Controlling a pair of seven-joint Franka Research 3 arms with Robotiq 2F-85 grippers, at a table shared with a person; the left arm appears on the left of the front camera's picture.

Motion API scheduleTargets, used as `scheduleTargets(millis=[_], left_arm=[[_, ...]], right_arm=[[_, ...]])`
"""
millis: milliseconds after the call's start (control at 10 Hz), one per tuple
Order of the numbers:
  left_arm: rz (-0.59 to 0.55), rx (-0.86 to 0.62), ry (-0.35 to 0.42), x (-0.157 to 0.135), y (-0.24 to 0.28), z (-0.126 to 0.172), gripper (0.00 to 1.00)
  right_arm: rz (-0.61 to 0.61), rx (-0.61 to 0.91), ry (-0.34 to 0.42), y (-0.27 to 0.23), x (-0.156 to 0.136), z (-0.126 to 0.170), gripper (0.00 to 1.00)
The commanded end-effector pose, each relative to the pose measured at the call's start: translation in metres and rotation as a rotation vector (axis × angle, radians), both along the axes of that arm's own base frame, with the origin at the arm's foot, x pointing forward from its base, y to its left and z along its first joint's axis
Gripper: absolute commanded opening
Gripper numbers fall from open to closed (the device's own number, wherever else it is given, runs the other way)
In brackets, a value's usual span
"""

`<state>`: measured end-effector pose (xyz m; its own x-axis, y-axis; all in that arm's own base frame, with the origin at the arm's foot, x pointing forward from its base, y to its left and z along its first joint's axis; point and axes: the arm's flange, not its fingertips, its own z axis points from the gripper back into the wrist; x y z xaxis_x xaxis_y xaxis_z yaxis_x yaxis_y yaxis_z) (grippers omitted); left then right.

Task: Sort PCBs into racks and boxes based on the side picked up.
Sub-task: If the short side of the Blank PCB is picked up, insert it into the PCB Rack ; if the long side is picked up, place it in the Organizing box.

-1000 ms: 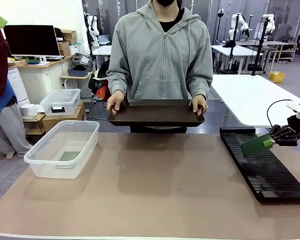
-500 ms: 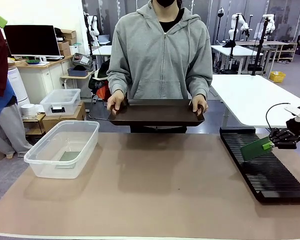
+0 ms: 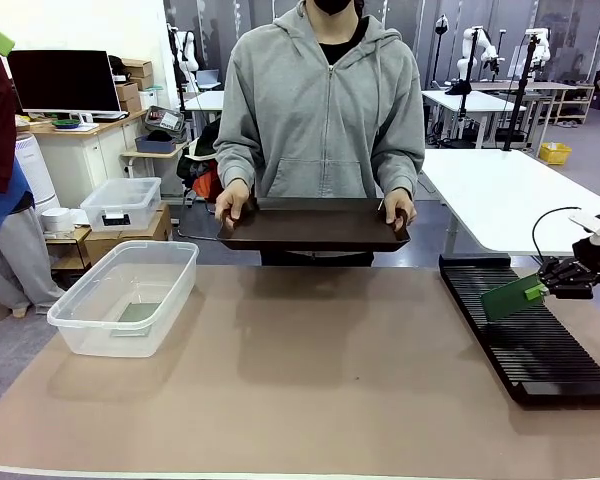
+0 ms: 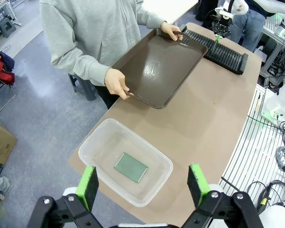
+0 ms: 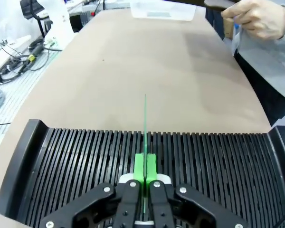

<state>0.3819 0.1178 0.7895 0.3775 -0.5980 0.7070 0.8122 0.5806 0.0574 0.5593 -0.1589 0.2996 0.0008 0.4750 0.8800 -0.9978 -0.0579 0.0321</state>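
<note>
Front view: the right gripper (image 3: pixel 542 289) is clamped on one edge of a green PCB (image 3: pixel 510 297), holding it tilted over the black rack (image 3: pixel 525 340) at the table's right side. Whether the board's lower edge has entered a slot cannot be told from this angle. A clear tub (image 3: pixel 127 295) stands on the left of the brown table (image 3: pixel 310 390), with a second PCB (image 3: pixel 140 312) lying flat on its floor. Across the table, a person in a grey hoodie holds a dark brown tray (image 3: pixel 315 224) by both ends with the person's hands (image 3: pixel 231 201).

Right wrist view: the PCB (image 5: pixel 145 137) appears edge-on as a thin green line between the closed green pads (image 5: pixel 140 166), standing upright above the slots of the rack (image 5: pixel 85 156).

Left wrist view: the left gripper (image 4: pixel 142 186) hangs high above the tub (image 4: pixel 126 161) with its jaws spread wide and nothing between the green pads (image 4: pixel 89 186). The second PCB (image 4: pixel 131 167) lies flat near the middle of the tub floor. The tray (image 4: pixel 159 66) and the rack (image 4: pixel 218 45) sit farther off.
</note>
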Motion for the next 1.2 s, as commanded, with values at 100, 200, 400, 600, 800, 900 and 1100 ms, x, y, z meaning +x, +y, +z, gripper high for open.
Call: scheduleTargets(millis=[100, 200, 400, 600, 800, 900, 1100], left_arm=[[-0.006, -0.003, 0.000, -0.003, -0.001, -0.001, 1.00], [-0.006, -0.003, 0.000, -0.003, -0.001, -0.001, 1.00], [-0.006, -0.003, 0.000, -0.003, -0.001, -0.001, 1.00], [-0.006, -0.003, 0.000, -0.003, -0.001, -0.001, 1.00], [-0.006, -0.003, 0.000, -0.003, -0.001, -0.001, 1.00], [-0.006, -0.003, 0.000, -0.003, -0.001, -0.001, 1.00], [-0.006, -0.003, 0.000, -0.003, -0.001, -0.001, 1.00]], right_arm=[[-0.053, 0.044, -0.053, 0.006, 0.001, -0.019, 0.02], [-0.049, 0.063, -0.053, 0.006, 0.003, -0.020, 0.02], [-0.040, 0.053, -0.043, 0.005, 0.001, -0.021, 0.02], [-0.016, 0.055, -0.007, 0.002, -0.002, -0.027, 0.02], [-0.028, 0.051, 0.002, 0.001, -0.002, -0.015, 0.02], [-0.028, 0.051, 0.002, 0.001, -0.002, -0.015, 0.02], [-0.028, 0.051, 0.002, 0.001, -0.002, -0.015, 0.02]])
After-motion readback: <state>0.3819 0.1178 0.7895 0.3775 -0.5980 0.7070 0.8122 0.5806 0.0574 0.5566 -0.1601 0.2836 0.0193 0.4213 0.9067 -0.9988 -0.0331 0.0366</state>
